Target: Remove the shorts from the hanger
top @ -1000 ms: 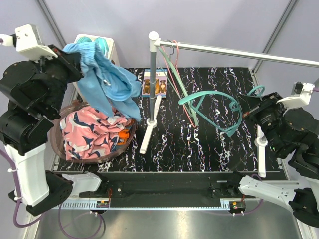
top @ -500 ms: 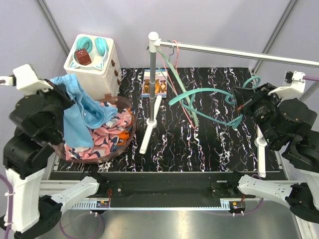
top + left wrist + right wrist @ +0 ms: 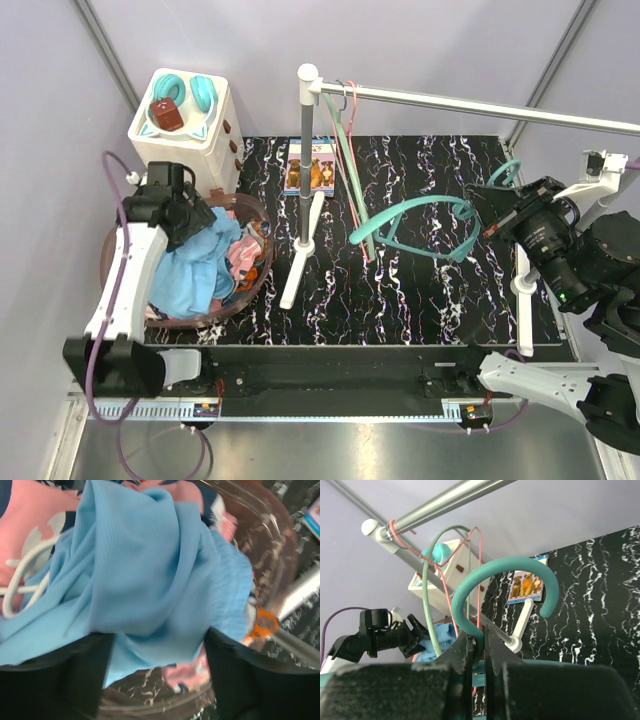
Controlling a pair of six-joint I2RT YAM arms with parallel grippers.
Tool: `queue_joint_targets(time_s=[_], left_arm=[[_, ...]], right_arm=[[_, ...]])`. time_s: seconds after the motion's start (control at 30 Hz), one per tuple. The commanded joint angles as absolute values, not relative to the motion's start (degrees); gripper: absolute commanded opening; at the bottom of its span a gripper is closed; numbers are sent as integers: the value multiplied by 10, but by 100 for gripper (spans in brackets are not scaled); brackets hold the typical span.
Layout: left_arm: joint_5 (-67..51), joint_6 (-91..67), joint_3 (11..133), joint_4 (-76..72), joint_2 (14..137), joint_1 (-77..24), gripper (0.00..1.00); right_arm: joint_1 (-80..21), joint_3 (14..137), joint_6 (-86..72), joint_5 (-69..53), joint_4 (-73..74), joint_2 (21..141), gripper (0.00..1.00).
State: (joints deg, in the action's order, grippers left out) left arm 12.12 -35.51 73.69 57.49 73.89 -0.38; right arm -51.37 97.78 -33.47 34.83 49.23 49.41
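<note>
The black, white-veined table (image 3: 420,290) carries a brown bowl (image 3: 268,268) at 9 o'clock and a white drawer box (image 3: 185,125) at 10. A dog-picture card (image 3: 309,166) lies at 12, with the rack's white feet at centre (image 3: 303,250) and at 3 (image 3: 522,300).

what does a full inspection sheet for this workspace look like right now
surface: black marbled table, no spill seen
job's things: light blue shorts lie on top of pink shorts in the brown basket; the teal hanger is bare and off the rail; two thin hangers hang bare on it; third pair not made out
clutter: white drawer box, dog picture card
grippers: left claw open, fingers astride the blue cloth; right claw shut on the teal hanger's neck
cables: purple cable loops by the left arm
surroundings: lilac walls, grey frame struts
</note>
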Motion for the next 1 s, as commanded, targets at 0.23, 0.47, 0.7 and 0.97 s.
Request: queue_joint_targets(time_s=[0.23, 0.47, 0.7, 0.97], left_arm=[[-70, -432, 785, 594, 520, -36, 87], [-305, -419, 810, 447, 482, -92, 91], [-298, -477, 935, 359, 544, -349, 89], [-265, -484, 1072, 330, 705, -550, 88]], right_arm=[[-517, 889, -269, 193, 471, 421, 0], [-517, 863, -200, 48, 468, 408, 0], [-517, 848, -185, 33, 455, 424, 0], [-517, 895, -155, 54, 491, 448, 0]])
